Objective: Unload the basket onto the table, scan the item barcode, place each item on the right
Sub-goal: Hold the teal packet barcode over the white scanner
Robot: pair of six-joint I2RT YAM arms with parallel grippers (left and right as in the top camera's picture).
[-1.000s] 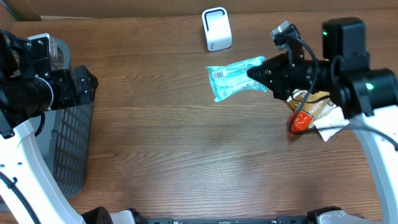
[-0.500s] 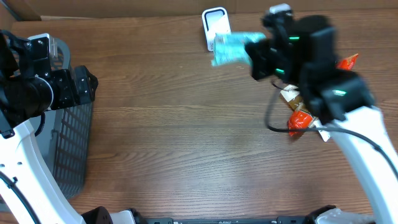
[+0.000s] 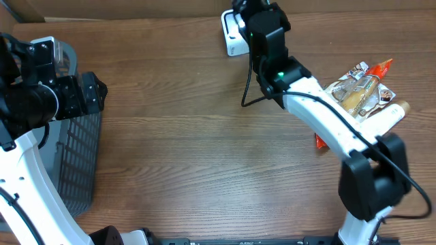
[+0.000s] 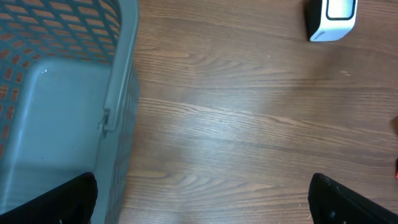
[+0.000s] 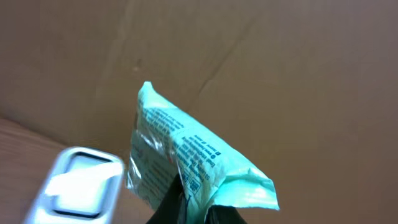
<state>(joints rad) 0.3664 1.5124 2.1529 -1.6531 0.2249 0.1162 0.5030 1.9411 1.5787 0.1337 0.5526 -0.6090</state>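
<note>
A teal plastic packet (image 5: 186, 152) with printed text is pinched at its lower edge by my right gripper (image 5: 196, 208), which is shut on it. The packet hangs in the air in front of the brown cardboard wall, just right of and above the white barcode scanner (image 5: 78, 186). From overhead, my right arm (image 3: 272, 51) reaches to the table's far edge and covers the packet; only part of the scanner (image 3: 231, 39) shows beside it. My left gripper (image 4: 202, 208) is wide open and holds nothing, high over the wood next to the basket.
A grey mesh basket (image 3: 75, 156) stands at the left edge. A pile of snack packets (image 3: 361, 92) lies at the right, with a red one (image 3: 319, 141) partly under my right arm. A cardboard wall (image 5: 298, 74) runs behind the scanner.
My right arm has swung the teal packet left and away to the scanner. The snack pile is now uncovered. The left arm has not moved.
</note>
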